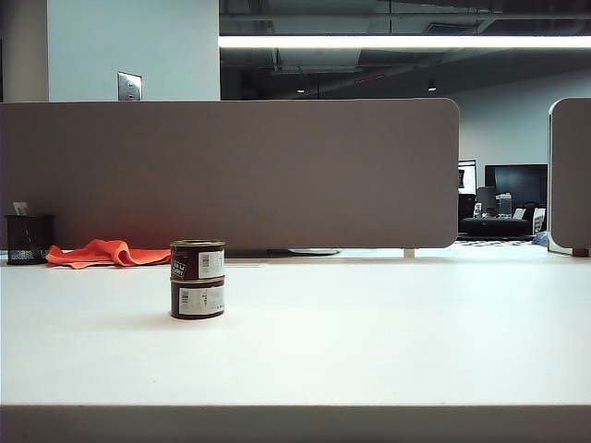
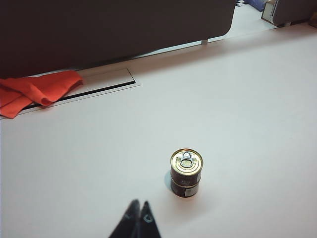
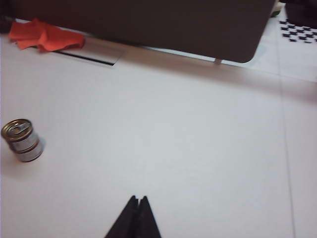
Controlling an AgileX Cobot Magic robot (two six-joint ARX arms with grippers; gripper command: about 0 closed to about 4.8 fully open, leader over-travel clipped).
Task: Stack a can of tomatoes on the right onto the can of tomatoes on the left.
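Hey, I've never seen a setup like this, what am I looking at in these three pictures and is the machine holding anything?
This is a two-armed robot at a white table. One picture comes from a fixed camera facing the table; no arm shows in it. The other two come from cameras on each wrist, looking down past the jaws. The left gripper and the right gripper are the dark tips at the edge of their pictures, both shut, holding nothing, above the table. On the table, the top can sits stacked on the bottom can, so the stacking looks done. Farther back lie an orange cloth and a black mesh cup, before a grey divider.
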